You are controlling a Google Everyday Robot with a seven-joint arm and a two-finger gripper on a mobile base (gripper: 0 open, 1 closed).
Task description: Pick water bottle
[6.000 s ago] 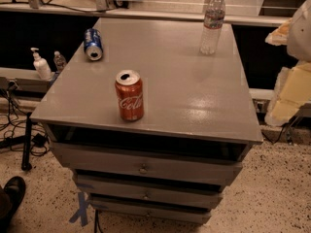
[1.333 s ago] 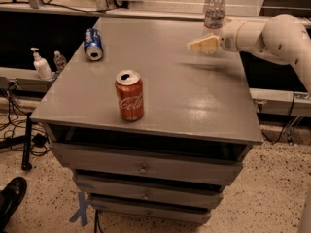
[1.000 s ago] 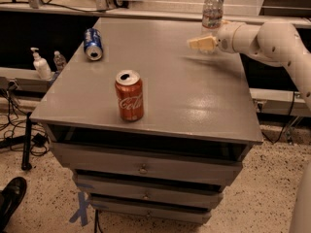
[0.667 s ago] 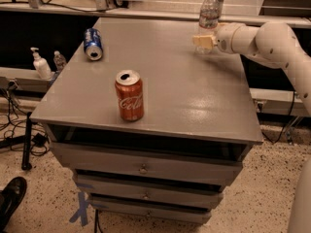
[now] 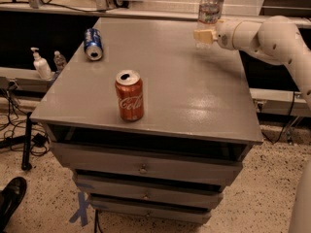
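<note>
The water bottle (image 5: 208,6), clear plastic with a white cap and a pale label band, stands upright at the far right corner of the grey table (image 5: 194,91). My gripper (image 5: 204,36), cream-coloured at the end of the white arm reaching in from the right, is at the bottle's lower part and hides it. The bottle's top half shows above the gripper. I cannot tell whether the gripper touches the bottle.
A red cola can (image 5: 129,96) stands upright near the table's front left. A blue can (image 5: 93,43) lies on its side at the back left. A white pump bottle (image 5: 41,66) and a tiny clear bottle (image 5: 60,60) sit on a ledge to the left. Drawers (image 5: 143,169) are below.
My gripper has moved from the right side of the table down and back to the bottle, and now covers its lower part. The bottle has moved slightly; both cans have not moved.
</note>
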